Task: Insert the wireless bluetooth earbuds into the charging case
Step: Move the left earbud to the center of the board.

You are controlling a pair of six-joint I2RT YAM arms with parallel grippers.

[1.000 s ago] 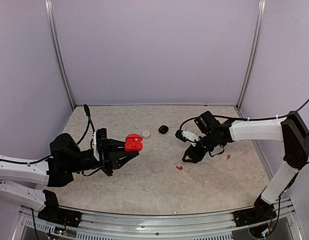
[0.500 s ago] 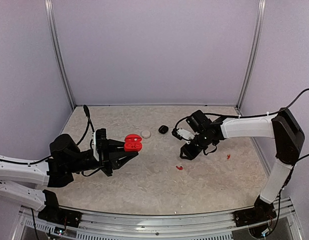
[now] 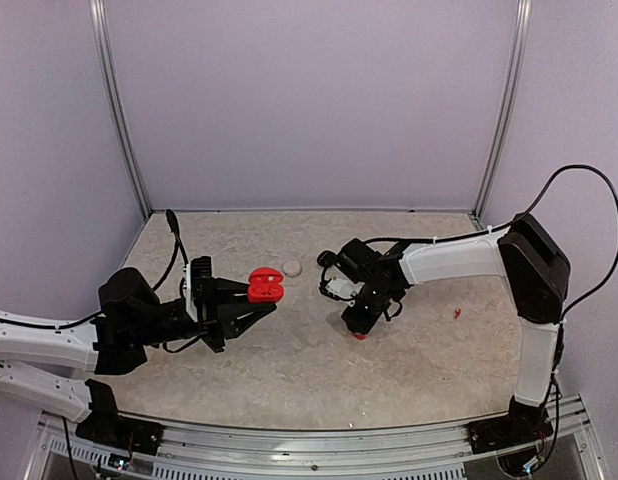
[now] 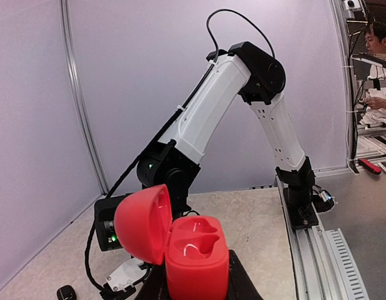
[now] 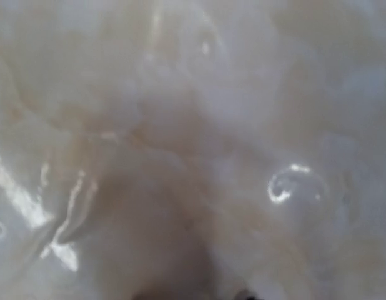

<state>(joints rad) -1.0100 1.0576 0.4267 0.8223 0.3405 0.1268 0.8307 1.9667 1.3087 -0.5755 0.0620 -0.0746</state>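
Observation:
My left gripper (image 3: 257, 298) is shut on the red charging case (image 3: 266, 286) and holds it above the table with the lid tipped back. In the left wrist view the case (image 4: 196, 259) shows two bare sockets, its body squeezed between my dark fingers (image 4: 244, 284). My right gripper (image 3: 358, 326) points straight down at a red earbud (image 3: 360, 336) on the table, its tips right on it. Its jaws are hidden from above, and the right wrist view is only a blur of table surface. Another red earbud (image 3: 457, 313) lies further right.
A whitish round case (image 3: 292, 268) lies behind the red case. A small black case (image 4: 66, 292) rests on the table near my right arm's wrist. Purple walls with metal posts (image 3: 122, 130) close in the speckled table (image 3: 289, 360).
My right arm has swung left and lowered its gripper onto the red earbud near the table's middle. The left arm and the red case have stayed still.

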